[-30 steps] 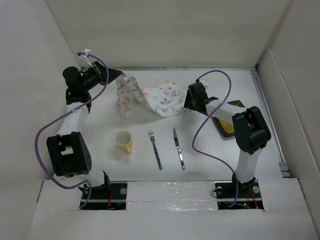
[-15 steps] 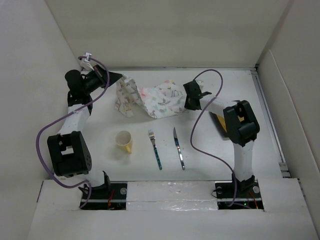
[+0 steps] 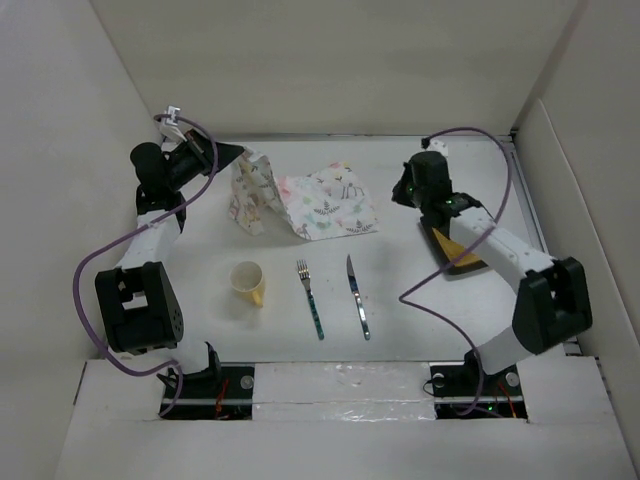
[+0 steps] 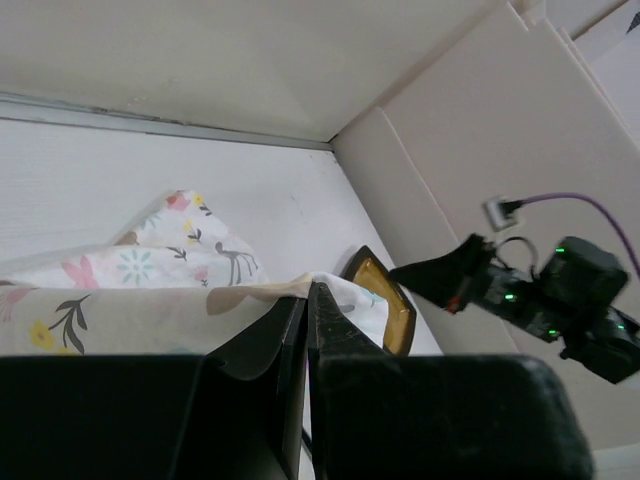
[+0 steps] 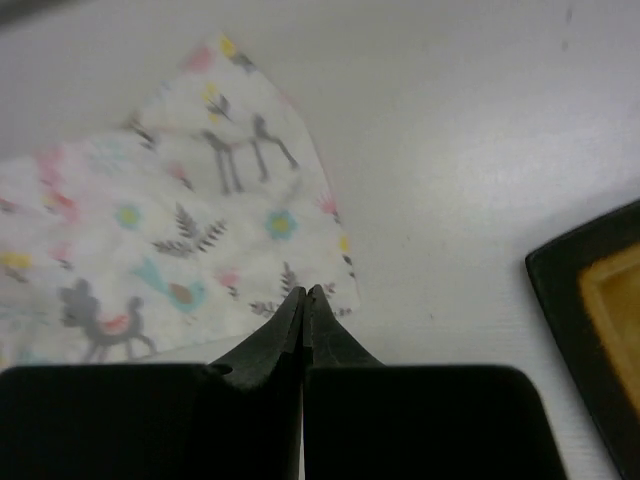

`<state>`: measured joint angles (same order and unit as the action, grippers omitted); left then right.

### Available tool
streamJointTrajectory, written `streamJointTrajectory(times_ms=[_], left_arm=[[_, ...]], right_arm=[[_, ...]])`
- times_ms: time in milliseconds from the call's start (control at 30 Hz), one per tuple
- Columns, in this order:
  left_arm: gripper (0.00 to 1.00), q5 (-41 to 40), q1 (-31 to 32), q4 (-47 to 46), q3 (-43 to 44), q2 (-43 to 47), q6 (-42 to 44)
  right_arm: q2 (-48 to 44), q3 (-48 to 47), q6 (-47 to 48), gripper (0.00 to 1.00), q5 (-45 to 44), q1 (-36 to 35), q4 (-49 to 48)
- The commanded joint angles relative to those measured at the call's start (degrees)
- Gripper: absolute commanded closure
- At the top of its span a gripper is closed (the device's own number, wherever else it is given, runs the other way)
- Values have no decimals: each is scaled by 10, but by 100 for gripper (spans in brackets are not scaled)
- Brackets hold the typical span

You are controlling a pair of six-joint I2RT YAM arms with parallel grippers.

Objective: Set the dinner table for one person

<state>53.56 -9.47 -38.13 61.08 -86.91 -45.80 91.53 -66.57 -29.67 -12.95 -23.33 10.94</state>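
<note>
Showing the cloth (image 3: 325, 205) just released | right hand (image 5: 305, 298), a second ago open at its right corner, now closed, empty, drawn back toward plate (image 3: 455, 250) | left hand (image 4: 307, 292) pinches raised left corner | white counter (image 3: 200, 240) beneath all, cloth half-flat at far side | cup (image 3: 247, 280), fork (image 3: 310, 298), knife (image 3: 357, 308) nearer; plate unplaced, partly under right arm.

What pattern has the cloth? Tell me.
Cloth: pastel deer, flowers, leaves on white; best in right wrist view.
</note>
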Motion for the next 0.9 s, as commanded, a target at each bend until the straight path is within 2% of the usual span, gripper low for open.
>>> streamJointTrajectory(times_ms=[0,67,167,200,267,467,567,867], left_arm=[[100,7,-3,-83,3,17,-33],[100,17,-3,-92,2,9,-46],[100,16,-3,-97,-4,2,-50],[100,16,-3,-103,-6,1,-52],[100,17,-3,-100,-8,2,-42],[100,7,-3,-62,-3,-1,-9],[100,-8,-3,-8,6,-7,32],[100,-9,-3,-8,4,-8,33]], right_arm=[[-74,1,35,100,8,17,-59],[-57,-30,48,100,47,25,-9],[0,-32,51,75,27,9,23],[11,-25,51,62,24,9,19],[42,-8,50,54,31,4,0],[132,-28,60,54,56,-1,-11],[166,-39,55,53,49,-13,-6],[209,-34,42,52,45,-36,-11]])
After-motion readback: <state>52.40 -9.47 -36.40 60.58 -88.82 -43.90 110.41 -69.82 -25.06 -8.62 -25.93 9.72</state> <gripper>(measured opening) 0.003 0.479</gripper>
